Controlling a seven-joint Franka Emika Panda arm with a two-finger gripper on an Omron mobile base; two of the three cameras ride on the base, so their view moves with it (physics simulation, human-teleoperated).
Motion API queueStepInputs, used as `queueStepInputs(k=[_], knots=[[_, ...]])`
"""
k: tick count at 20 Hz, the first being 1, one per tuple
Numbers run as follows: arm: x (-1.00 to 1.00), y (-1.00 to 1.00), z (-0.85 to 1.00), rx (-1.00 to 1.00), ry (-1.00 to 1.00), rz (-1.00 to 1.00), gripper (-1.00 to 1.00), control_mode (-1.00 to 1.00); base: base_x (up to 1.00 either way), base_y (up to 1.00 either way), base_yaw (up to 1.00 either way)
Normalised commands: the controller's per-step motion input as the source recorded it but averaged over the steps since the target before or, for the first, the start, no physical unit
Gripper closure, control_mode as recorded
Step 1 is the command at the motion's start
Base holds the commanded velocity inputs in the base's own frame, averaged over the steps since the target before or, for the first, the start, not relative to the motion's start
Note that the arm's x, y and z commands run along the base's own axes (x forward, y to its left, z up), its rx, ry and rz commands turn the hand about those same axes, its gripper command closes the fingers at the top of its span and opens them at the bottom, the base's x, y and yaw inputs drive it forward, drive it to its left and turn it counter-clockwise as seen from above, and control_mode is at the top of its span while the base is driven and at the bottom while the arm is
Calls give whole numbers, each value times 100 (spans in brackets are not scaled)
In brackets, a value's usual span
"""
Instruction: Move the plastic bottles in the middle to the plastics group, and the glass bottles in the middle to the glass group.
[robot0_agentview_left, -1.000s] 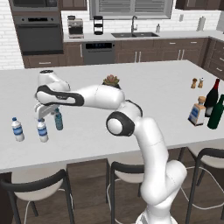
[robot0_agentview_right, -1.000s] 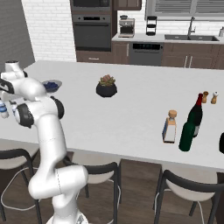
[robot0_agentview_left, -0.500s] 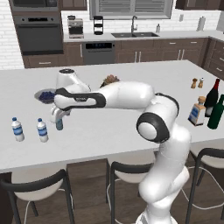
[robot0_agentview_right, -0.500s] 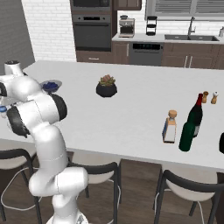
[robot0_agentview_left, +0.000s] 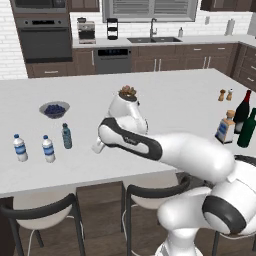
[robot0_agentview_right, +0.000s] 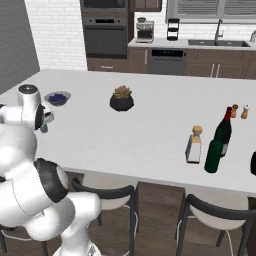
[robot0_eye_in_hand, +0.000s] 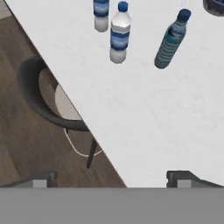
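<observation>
Fingers spread wide and holding nothing, above the white worktop near its edge, 2 clear water bottles and a blue-tinted bottle standing ahead, green wine bottle and square clear bottle well apart to the right.

No lettering can be read on the water bottles' blue labels or anywhere else.

I've got the pincer hanging over the bench near its front edge. Ahead of it stand three bottles in a row: two water bottles close together, the slimmer bottle beside them. Far off to the pincer's right, the wine bottles and square bottle cluster together.
</observation>
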Motion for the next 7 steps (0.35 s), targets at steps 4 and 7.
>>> queueStepInputs(k=[4,7], knots=[[-46,-100,98,2,0,0,-100,-100,0,0,0],[-35,-100,82,0,8,-2,-100,-100,0,0,0]])
